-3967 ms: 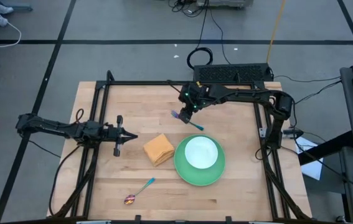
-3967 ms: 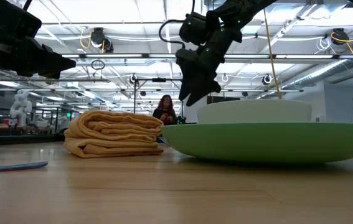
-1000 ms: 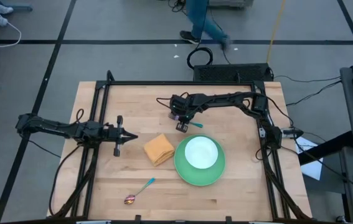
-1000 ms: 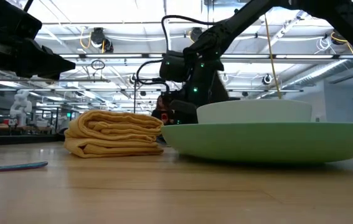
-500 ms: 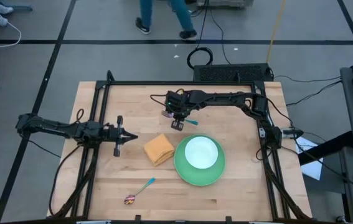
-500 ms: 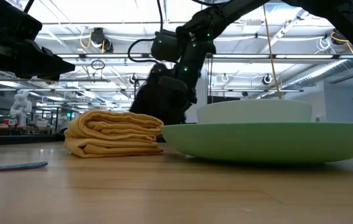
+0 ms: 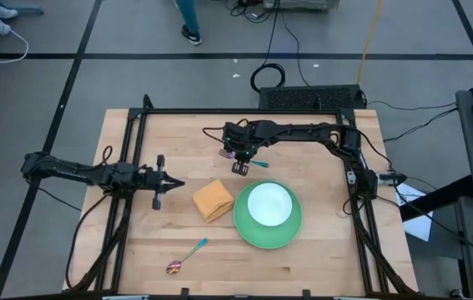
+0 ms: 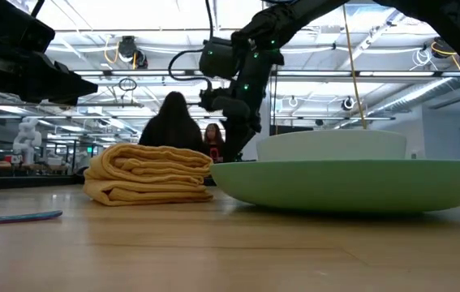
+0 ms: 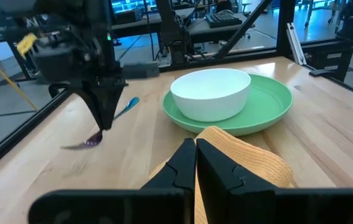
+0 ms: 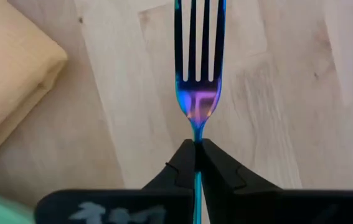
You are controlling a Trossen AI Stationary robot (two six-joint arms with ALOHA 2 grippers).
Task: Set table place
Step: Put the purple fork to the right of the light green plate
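- right tool [image 10: 195, 147] clamped on the fork [image 10: 196, 68] at its neck, tines pointing ahead; orange napkin [image 7: 213, 200] and green plate [image 7: 244, 229] close by
- left tool [image 9: 195, 148] fingers together, napkin just ahead

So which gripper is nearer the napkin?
Left. The left gripper sits just beside the napkin; the right gripper, shut on the fork, is slightly farther.

You see two slim black arms [image 7: 303, 132] with black cables, pointed dark fingers [image 10: 216, 171], and green lights at one wrist.
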